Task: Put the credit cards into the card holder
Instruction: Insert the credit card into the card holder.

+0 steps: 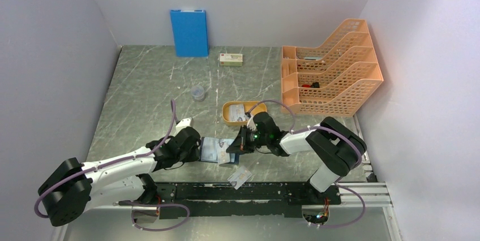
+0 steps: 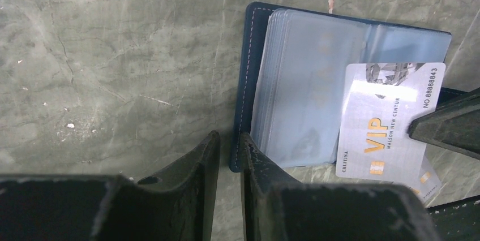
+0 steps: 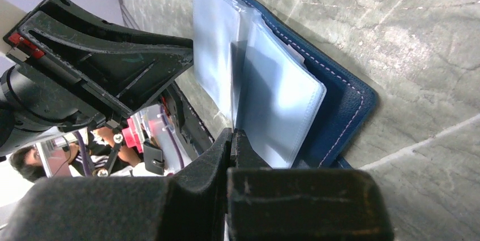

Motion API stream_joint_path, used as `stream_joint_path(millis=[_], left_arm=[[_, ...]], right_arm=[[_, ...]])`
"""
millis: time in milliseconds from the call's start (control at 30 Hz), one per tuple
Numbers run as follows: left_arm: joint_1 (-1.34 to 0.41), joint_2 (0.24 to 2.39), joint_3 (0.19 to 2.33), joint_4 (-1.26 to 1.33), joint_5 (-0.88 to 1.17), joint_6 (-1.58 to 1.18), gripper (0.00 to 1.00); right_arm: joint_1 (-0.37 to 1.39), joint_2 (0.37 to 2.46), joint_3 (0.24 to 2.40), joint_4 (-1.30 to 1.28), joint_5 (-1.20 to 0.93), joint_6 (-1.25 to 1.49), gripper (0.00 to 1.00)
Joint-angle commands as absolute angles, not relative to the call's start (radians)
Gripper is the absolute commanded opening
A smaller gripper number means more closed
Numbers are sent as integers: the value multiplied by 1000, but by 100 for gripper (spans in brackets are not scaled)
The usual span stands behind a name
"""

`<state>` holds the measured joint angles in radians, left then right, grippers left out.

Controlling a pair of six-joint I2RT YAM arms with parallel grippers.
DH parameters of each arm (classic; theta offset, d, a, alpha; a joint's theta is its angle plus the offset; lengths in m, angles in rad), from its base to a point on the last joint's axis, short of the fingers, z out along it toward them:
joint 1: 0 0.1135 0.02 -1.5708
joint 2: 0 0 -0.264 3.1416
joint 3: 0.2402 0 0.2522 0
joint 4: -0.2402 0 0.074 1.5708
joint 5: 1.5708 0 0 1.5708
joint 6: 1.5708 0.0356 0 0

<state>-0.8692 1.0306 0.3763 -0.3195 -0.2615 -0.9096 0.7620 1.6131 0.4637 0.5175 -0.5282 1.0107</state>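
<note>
**So, VIP card [image 2: 385, 122] at the sleeves [image 2: 305, 99], not in**

My right end effector [image 1: 236, 146] pinches it over the open card holder [image 2: 249, 82] on the tabletop [image 1: 147, 94]. My left end effector [image 2: 229, 145]: nearly closed, empty. Another card [image 1: 240, 176] waits nearby.

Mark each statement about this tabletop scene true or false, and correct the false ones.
1. The card holder lies open on the table. True.
2. The right gripper holds a VIP card. True.
3. The orange tray is empty. False: cards lie in it.
4. The blue board lies flat mid-table. False: it stands against the back wall.
5. The left gripper grips a card. False: nothing is between its fingers.
</note>
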Motion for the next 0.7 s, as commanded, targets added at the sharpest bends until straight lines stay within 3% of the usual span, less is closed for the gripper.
stream_joint_path(millis=[0,667], left_arm=[[-863,1040,356,-321,-237,-914,25],[-864,1026,339,-308,-208,-912,23]], right_arm=[[759,1645,461,584,-538,1043,0],[762,1695,441,680,-454,1137,0]])
